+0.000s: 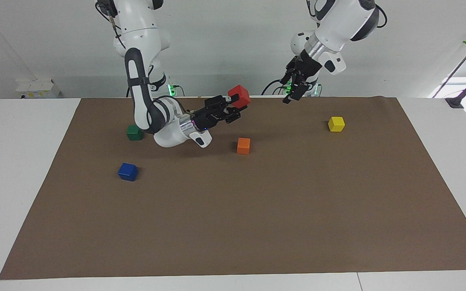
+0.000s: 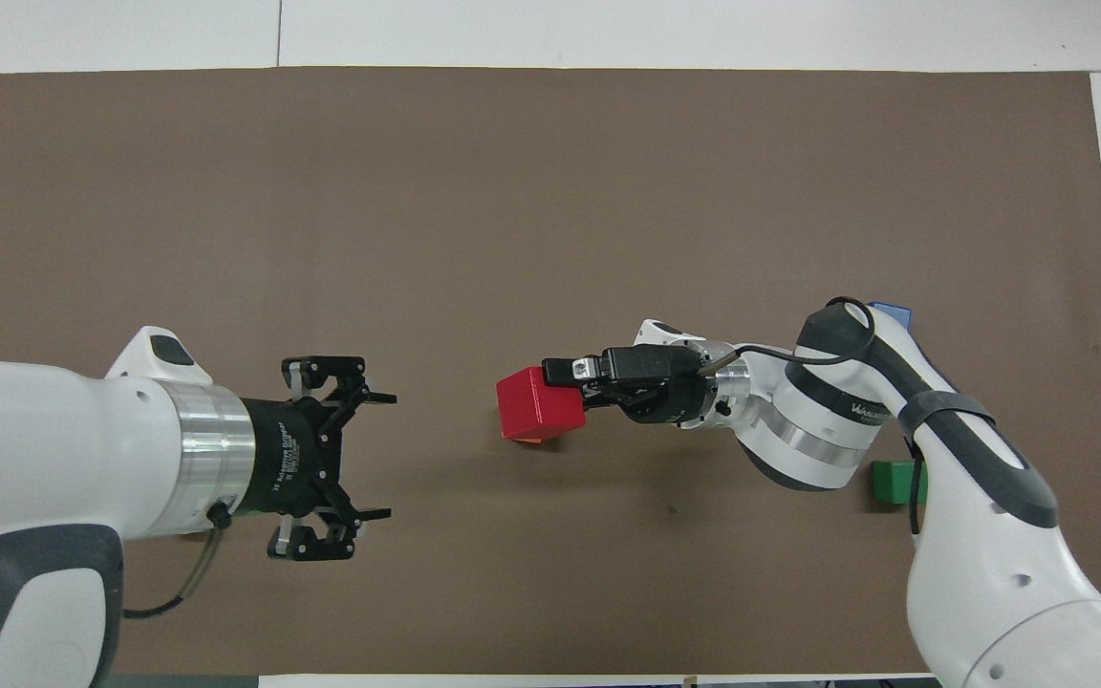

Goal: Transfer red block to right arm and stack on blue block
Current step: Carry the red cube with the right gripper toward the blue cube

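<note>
Two arms hang over the robots' end of the brown mat (image 1: 257, 210) on the table (image 1: 22, 161), their grippers well apart. The right arm (image 1: 142, 81) drops from its base, bends sharply at a low elbow and stretches almost level toward the middle of the table. Its right gripper (image 1: 233, 106) is clamped on the red block (image 1: 239, 96) — held in the air, over the mat high above the orange block (image 1: 243, 145), which the overhead view shows almost wholly covered by it. The left arm is drawn up high near its own base, forearm slanting down; its left gripper (image 1: 293, 91) stands with fingers spread wide and nothing between them, over the mat, well in from the edge nearest the robots. The blue block (image 1: 128, 171) sits on the mat toward the right arm's end, farther from the robots than the green block (image 1: 134, 132). The yellow block (image 1: 336, 123) lies toward the left arm's end.
</note>
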### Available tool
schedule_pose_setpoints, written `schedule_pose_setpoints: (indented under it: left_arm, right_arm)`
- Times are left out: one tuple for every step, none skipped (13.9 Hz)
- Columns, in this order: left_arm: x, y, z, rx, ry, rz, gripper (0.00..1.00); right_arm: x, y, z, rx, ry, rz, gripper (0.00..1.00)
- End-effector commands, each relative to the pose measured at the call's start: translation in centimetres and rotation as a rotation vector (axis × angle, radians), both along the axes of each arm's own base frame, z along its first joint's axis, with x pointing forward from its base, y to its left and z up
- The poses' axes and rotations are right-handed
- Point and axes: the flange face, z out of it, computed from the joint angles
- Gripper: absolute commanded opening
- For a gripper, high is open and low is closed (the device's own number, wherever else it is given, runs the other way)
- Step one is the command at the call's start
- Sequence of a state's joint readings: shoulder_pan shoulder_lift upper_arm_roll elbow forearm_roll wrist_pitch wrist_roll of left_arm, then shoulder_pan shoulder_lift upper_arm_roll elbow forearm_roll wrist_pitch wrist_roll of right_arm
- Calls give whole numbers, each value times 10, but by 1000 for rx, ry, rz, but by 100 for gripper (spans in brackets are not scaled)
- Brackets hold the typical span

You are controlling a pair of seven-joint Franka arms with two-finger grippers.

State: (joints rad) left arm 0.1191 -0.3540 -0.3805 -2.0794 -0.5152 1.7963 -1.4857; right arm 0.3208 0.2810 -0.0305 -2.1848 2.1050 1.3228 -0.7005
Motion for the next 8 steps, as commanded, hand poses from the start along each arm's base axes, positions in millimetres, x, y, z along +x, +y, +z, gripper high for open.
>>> schedule_pose_setpoints:
  left_arm:
    - [11, 51, -5, 56, -76, -156, 100]
    - [15, 66, -5, 119, -96, -218, 100]
    - [17, 75, -5, 194, -127, -318, 100]
    - [20, 85, -6, 261, -150, -445, 100]
    - [24, 104, -4, 307, -167, -553, 100]
    - [27, 120, -1, 322, -182, -635, 100]
    - [28, 131, 1, 321, -190, -708, 100]
    - [32, 138, 2, 311, -196, -802, 100]
  right_arm:
    - [18, -23, 19, -107, 14, 24, 0]
    - [23, -28, 26, -154, 15, 31, 0]
    - [30, -34, 36, -217, 22, 33, 0]
    - [34, -39, 45, -275, 25, 33, 0]
    - [37, -41, 53, -321, 27, 36, 0]
    - [40, -43, 61, -366, 28, 36, 0]
    - [44, -47, 69, -425, 25, 32, 0]
    - [49, -52, 80, -500, 19, 34, 0]
